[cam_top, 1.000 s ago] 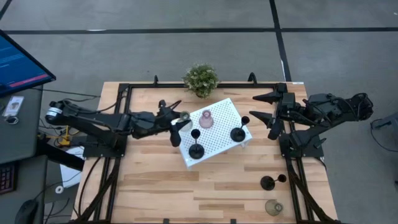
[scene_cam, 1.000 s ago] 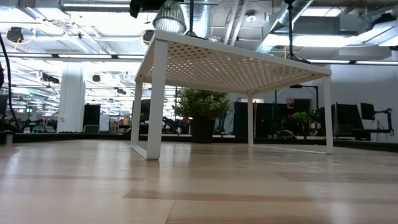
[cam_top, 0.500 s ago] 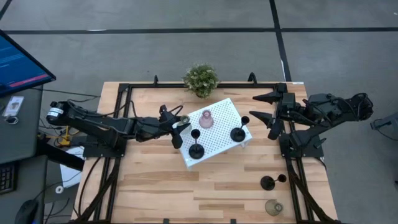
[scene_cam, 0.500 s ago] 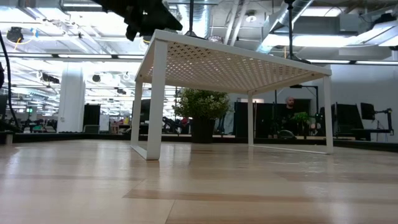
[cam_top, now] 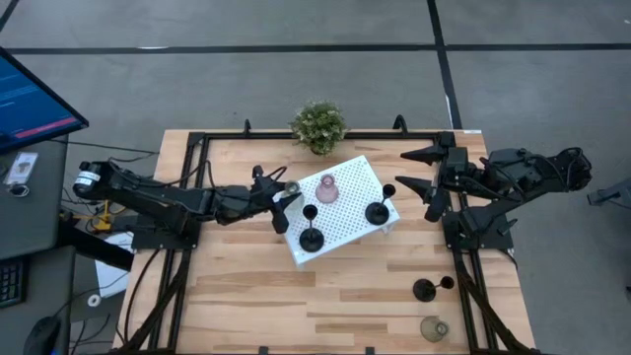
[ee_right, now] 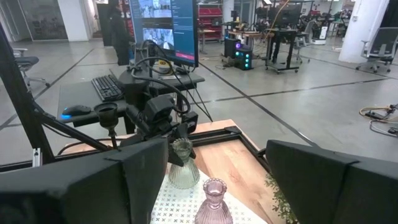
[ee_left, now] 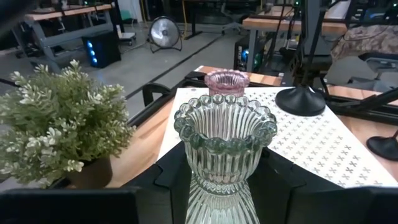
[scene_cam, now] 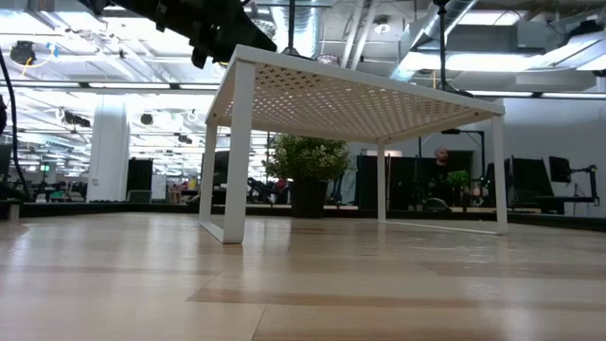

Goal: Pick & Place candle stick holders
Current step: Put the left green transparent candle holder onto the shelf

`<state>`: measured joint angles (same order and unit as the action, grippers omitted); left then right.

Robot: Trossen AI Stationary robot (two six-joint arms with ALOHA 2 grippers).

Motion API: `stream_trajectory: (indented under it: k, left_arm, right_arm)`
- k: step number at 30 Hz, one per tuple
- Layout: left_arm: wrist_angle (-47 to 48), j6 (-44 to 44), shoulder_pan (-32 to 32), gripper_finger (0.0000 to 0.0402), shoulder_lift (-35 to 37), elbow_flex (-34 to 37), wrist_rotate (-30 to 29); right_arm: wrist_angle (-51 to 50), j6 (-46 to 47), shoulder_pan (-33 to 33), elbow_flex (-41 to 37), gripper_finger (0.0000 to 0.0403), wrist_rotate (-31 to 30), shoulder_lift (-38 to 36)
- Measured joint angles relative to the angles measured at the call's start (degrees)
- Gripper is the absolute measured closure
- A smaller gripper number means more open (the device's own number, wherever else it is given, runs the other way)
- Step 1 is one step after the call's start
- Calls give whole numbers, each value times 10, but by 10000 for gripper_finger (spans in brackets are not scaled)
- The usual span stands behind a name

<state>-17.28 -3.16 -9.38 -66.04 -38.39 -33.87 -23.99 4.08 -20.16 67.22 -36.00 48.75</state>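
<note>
Olive-green holder (ee_left: 224,152): pinched upright in your left gripper (cam_top: 283,197), at the white tray's (cam_top: 367,177) left edge, frame centre. On the tray: pink holder (cam_top: 327,187), two black holders (cam_top: 310,235) (cam_top: 379,209). Lower right, on open tabletop (cam_top: 246,296): one black holder (cam_top: 425,290), one olive holder (cam_top: 433,328). Your right gripper (cam_top: 422,170) is spread wide beside the tray's right edge.
</note>
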Motion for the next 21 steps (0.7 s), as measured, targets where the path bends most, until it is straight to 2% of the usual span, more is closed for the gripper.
stream_trajectory:
  k: [6, 21]
  left_arm:
    - [-5, 0, 13, 272, -4, 0, 25]
    - [-55, 14, 11, 271, -54, 0, 27]
  right_arm:
    - [0, 0, 0, 0, 138, 0, 0]
    - [1, 5, 0, 0, 138, 0, 0]
